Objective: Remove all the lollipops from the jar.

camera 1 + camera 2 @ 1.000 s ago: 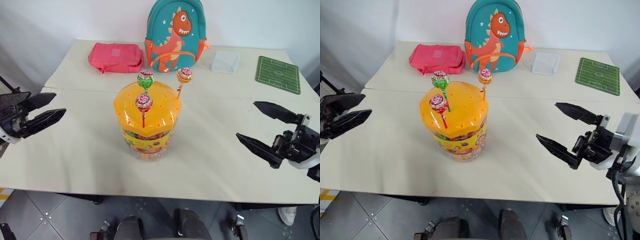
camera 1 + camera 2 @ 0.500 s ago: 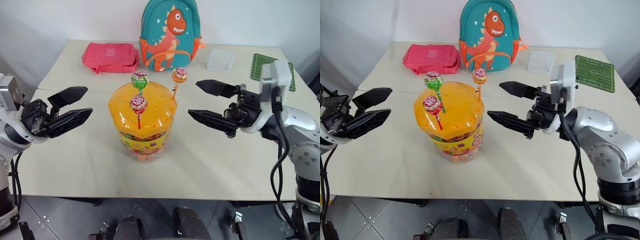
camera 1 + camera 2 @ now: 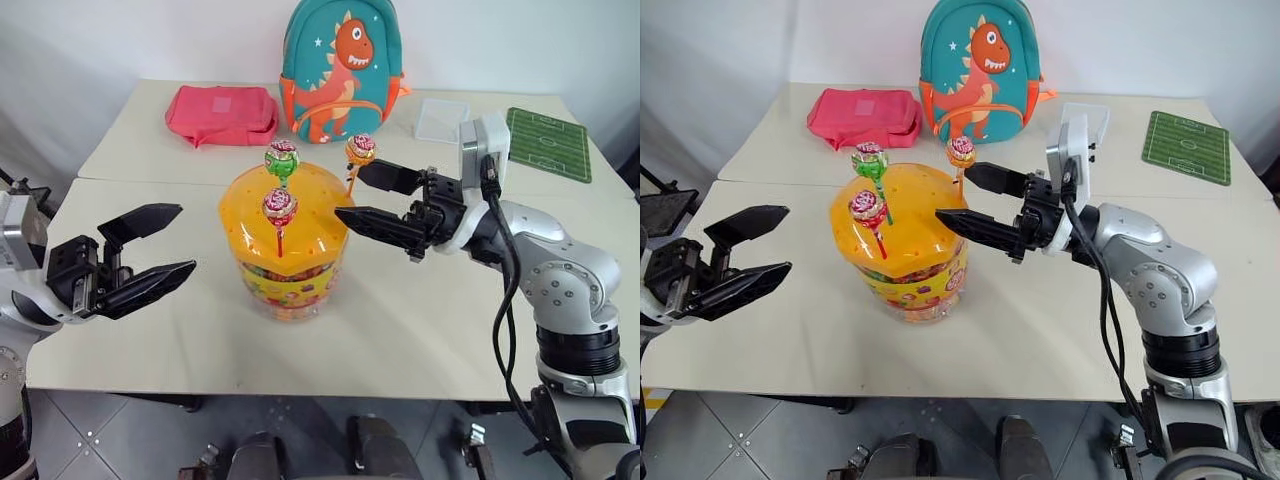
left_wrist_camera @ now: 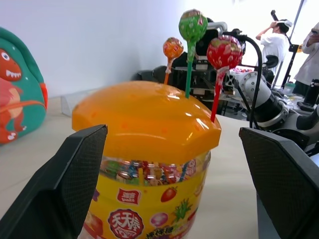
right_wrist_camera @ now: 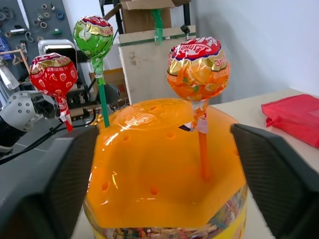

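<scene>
Beside orange lollipop (image 3: pixel 361 150): right end effector (image 3: pixel 360 197) level, fingers spread.

1. A red round logo with white Chinese characters is seen on the jar (image 4: pixel 144 199) label band; they can't really be made out.
2. Lettering is printed on the lollipops (image 5: pixel 198 69) wrappers, too small to read.

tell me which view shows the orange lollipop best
The right wrist view: the orange lollipop stands large and unobstructed between the right gripper's open fingers, its stick in the jar lid. The head views show it small beside the gripper's upper finger; the left wrist view shows it small behind the green one.
</scene>
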Motion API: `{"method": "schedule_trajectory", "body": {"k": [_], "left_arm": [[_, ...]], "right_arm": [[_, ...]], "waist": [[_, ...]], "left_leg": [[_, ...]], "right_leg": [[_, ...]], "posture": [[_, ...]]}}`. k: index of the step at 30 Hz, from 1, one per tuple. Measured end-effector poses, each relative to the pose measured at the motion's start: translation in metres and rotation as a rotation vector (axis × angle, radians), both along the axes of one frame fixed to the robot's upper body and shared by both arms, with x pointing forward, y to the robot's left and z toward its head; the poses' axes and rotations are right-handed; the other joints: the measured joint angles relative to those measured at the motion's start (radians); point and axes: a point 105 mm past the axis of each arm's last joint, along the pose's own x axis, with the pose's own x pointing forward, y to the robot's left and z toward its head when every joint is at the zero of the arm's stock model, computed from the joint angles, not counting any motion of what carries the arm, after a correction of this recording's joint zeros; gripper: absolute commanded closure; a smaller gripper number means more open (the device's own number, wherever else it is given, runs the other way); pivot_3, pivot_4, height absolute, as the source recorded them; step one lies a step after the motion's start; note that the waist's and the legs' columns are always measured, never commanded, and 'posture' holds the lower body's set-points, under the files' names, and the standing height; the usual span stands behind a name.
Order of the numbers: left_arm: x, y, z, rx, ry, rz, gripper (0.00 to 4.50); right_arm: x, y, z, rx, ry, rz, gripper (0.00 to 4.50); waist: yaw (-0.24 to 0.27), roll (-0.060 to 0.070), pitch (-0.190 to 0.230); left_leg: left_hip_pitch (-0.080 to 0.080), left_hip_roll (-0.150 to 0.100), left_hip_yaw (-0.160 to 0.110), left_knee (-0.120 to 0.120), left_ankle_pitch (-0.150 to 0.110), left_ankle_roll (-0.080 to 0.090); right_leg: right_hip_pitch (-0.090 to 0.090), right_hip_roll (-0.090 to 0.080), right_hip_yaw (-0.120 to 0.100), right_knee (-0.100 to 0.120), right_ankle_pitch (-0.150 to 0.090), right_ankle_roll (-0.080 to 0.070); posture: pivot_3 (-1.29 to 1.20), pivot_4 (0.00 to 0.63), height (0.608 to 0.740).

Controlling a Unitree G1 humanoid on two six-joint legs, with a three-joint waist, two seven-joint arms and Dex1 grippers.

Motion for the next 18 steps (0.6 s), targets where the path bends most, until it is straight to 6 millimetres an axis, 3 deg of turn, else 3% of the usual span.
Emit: {"method": "schedule_trajectory", "body": {"k": [10,15,18], "left_arm": [[-0.004,-0.005,-0.006,0.007,-0.009,0.002,0.0],[-0.003,-0.006,-0.001,-0.015,-0.031,0.006,0.0],[-0.001,-0.005,-0.003,0.024,-0.04,0.006,0.0]], "right_arm": [[0.015,0.003,-0.002,0.025,-0.002,-0.035,4.48],[0.017,0.003,0.005,0.078,-0.015,-0.013,4.48],[0.013,-0.014,0.031,0.204,-0.047,0.008,4.48]], "waist": [[-0.003,0.0,0.0],[-0.004,0.0,0.0],[-0.004,0.001,0.001]], "left_leg": [[0.0,0.0,0.0,-0.001,0.0,0.0],[0.0,0.0,0.0,-0.001,0.0,0.0],[-0.001,0.0,0.0,-0.001,0.0,0.0]], "right_leg": [[0.0,0.0,-0.001,0.0,0.0,0.0],[0.0,0.0,-0.001,0.0,0.0,0.0],[0.0,0.0,-0.001,0.0,0.0,0.0]], "posture": [[0.0,0.15,0.74],[0.0,0.15,0.74],[0.0,0.15,0.74]]}}
